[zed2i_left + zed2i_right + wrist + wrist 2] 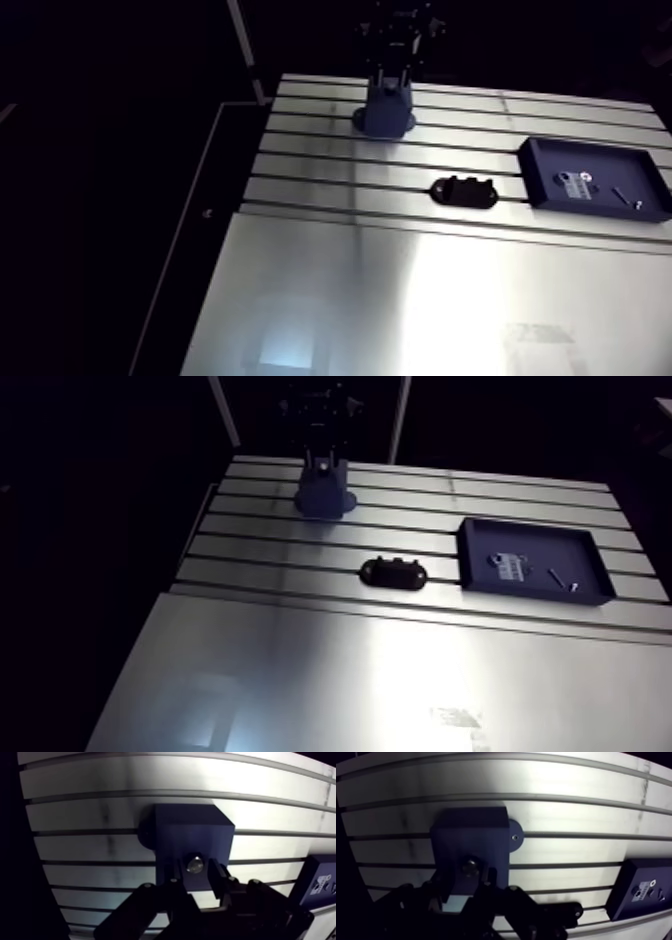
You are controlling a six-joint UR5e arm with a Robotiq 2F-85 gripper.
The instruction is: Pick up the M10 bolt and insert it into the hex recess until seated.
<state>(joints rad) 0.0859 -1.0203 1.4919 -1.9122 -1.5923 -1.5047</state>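
A dark blue block fixture [385, 110] stands on the far slotted part of the aluminium table [330, 290]. My gripper [195, 868] comes straight down onto its top. In the wrist view the round metal head of the M10 bolt [195, 863] sits between my two fingers, low on the block's face [192, 832]. The fingers stand open on both sides of the bolt. The recess itself is hidden under the bolt. A round foot with a screw hole [514, 837] sticks out from the block's side.
A black oval part [464, 190] lies on the slots nearer than the block. To its right stands a dark blue tray [545, 190] holding several small parts; its corner [320, 884] shows beside my gripper. A smooth plate fills the table's near half.
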